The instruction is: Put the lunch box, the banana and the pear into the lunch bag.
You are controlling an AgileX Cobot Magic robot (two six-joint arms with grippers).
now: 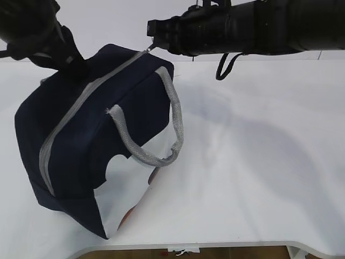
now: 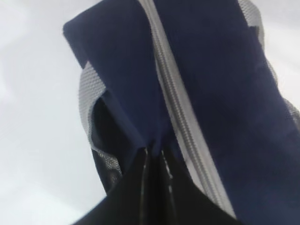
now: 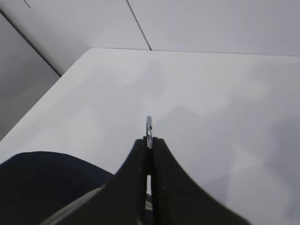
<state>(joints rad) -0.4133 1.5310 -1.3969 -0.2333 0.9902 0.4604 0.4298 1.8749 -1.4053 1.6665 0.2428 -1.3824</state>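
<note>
Lying tilted on the desk (image 1: 259, 178), the bag (image 1: 81, 135) is seen zipped along its grey zipper (image 1: 75, 113) | left gripper (image 2: 154, 157) is pinched on navy fabric beside the zipper | right gripper (image 3: 149, 143) is clamped on the ring pull (image 3: 149, 126) at the bag's far end | grey handle (image 1: 175, 116) is draped over the bag's side

White table (image 1: 259, 162); navy lunch bag (image 1: 81, 145) resting on it.
</note>
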